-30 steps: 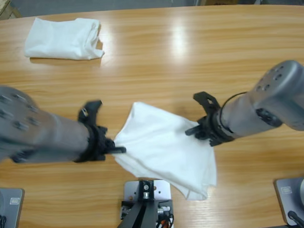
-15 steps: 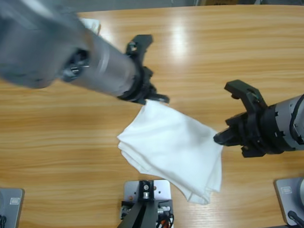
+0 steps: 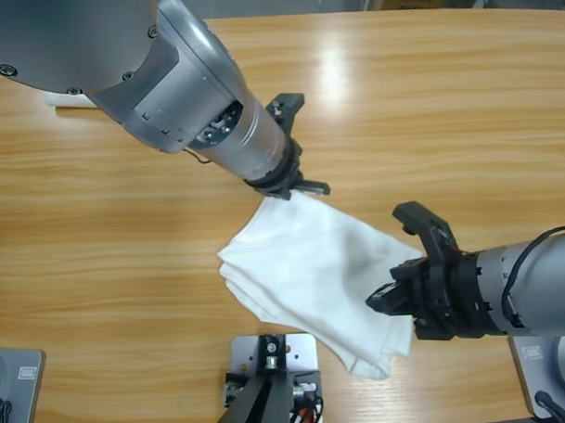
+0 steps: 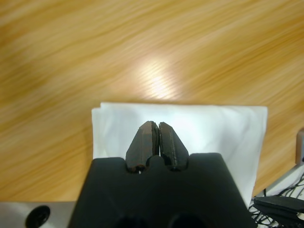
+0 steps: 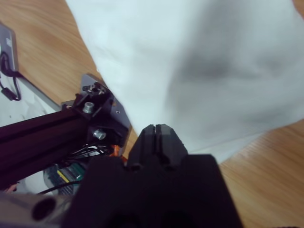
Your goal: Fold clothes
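Arms converge over folded T-shirt (image 3: 317, 271); both end effectors closed, empty.

No lettering, label, brand, number or sign can be read anywhere: the folded white T-shirt (image 3: 312, 266) and the wooden tabletop (image 3: 427, 104) show none.

Second white shirt (image 3: 73, 101) mostly hidden behind arm (image 3: 147, 68)

Folded shirt (image 3: 317, 266) mid-table, betw. left end effector (image 3: 305, 186) & right end effector (image 3: 378, 299).
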{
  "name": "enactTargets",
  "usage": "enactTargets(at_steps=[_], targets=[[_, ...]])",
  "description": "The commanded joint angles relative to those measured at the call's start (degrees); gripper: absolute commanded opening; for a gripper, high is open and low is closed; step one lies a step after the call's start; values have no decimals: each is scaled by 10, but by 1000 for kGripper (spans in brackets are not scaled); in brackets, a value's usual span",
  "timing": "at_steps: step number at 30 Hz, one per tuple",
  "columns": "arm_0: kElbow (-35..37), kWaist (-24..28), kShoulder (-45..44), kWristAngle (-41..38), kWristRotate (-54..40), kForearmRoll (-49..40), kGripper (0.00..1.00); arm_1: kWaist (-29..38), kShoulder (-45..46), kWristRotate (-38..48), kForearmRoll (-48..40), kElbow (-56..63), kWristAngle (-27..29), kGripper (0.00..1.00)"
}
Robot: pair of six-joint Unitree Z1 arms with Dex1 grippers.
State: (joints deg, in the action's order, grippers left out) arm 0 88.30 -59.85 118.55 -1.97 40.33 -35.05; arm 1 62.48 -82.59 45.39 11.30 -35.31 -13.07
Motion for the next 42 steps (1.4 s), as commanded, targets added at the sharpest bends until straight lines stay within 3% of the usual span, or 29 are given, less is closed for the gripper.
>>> enactTargets(at_steps=[1, 8, 14, 27, 42], targets=[[-8, 9, 25, -9, 18, -23, 0, 10, -38, 24, -57, 39, -36, 0], [-9, 12, 22, -9, 24, -28, 0, 28, -57, 50, -60, 51, -39, 0], [-11, 15, 18, -1, 32, -41, 0, 58, -140, 76, -146, 76, -48, 0], [1, 17, -25, 7, 37, -45, 0, 60, -151, 111, -117, 95, -48, 0], [3, -11, 60, -148, 72, -44, 0, 60, -161, 108, -118, 94, -48, 0]])
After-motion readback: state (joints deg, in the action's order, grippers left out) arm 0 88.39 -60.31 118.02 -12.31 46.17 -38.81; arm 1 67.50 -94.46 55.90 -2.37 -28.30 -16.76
